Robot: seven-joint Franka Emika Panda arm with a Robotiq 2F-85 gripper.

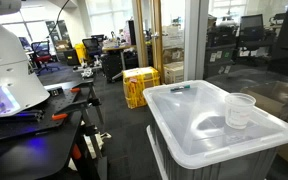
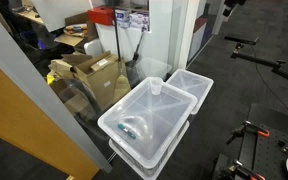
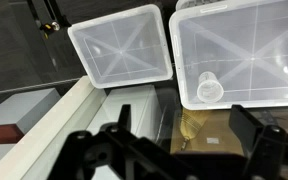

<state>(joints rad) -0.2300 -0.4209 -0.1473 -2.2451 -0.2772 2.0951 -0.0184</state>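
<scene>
- So, the gripper [image 3: 184, 150] hangs high over two bins, fingers [image 3: 112, 140] spread wide with nothing between them.
- A clear plastic cup [image 3: 210, 88] is the nearest thing. It stands upright on the lid [image 3: 259, 40] at the right of the wrist view, near the edge facing the second lid [image 3: 121, 45].
- In both exterior views the cup [image 1: 240, 110] [image 2: 156, 86] sits near the lid's rim.
- My take: line up right over the cup first, then drop straight down.
- It looks thin and the lid looks slick, so I'd squeeze gently just below the rim or it'll crumple or skid.
- A small pen-like thing [image 2: 131, 128] lies well apart on the same lid, not in the way.
</scene>
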